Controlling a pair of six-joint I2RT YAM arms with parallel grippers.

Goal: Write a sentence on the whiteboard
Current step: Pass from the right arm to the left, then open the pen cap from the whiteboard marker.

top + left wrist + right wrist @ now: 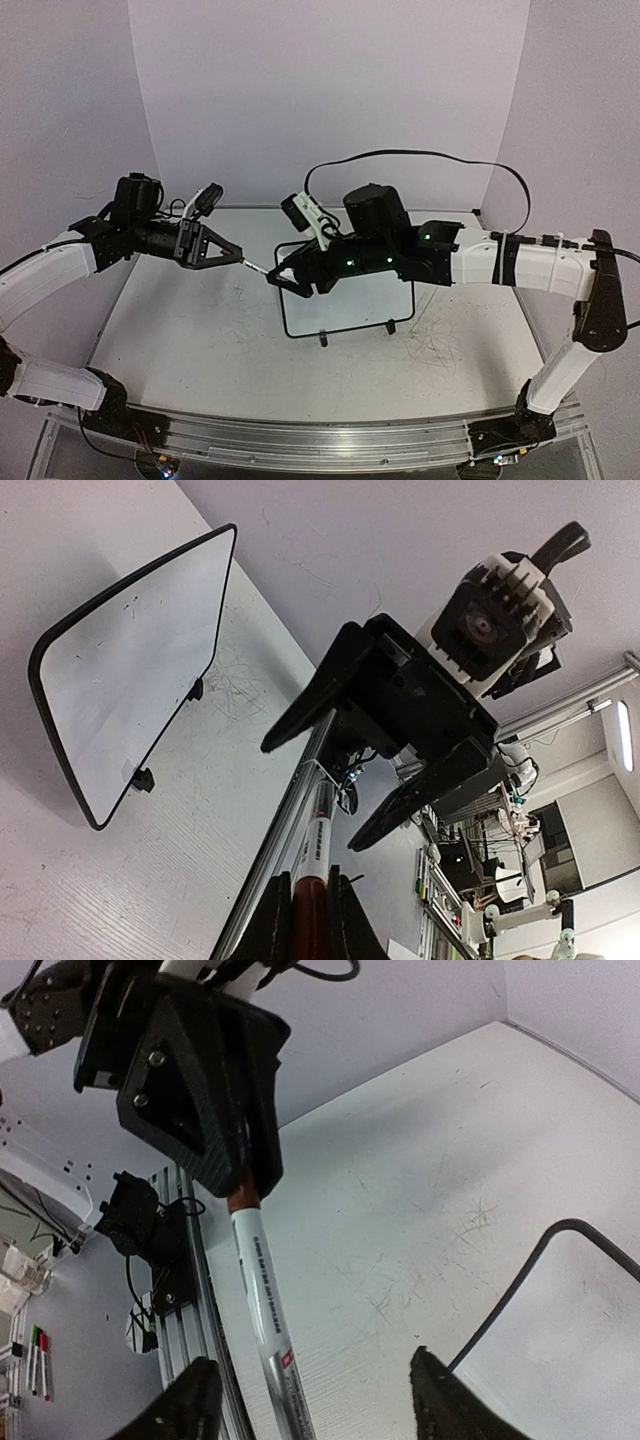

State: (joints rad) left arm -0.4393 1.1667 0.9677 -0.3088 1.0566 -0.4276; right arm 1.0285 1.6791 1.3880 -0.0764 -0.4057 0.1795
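- Your left fingers [232, 257] are clamped on the marker [262, 1280], gripping its reddish-brown end; the white printed barrel sticks out past the fingertips toward the right arm
- Your right fingers [281, 278] are spread apart, one on each side of that barrel; the right wrist view shows a gap between each finger and the marker, so nothing is grasped on that side
- The two arms meet tip to tip in mid-air above the desk [190, 340], a bit left of centre, with the marker roughly level between them
- The whiteboard [350, 305] stands around the middle of the desk on its two black feet [322, 338]; it has a thin black frame and rounded corners, and sits just right of where the fingers meet
- In the top view your right arm crosses in front of the board's upper edge and hides that part; the lower part of the face shows white
- The left wrist view gives you the whole board face: white, with a few small dark specks
- The marker is in the air beside the board's left edge, apart from it
- The desk right of the board carries a patch of grey scuffs [440, 345]
- A black cable [420, 153] loops above the right arm; a metal rail [300, 435] runs along the near edge of the desk by the arm bases
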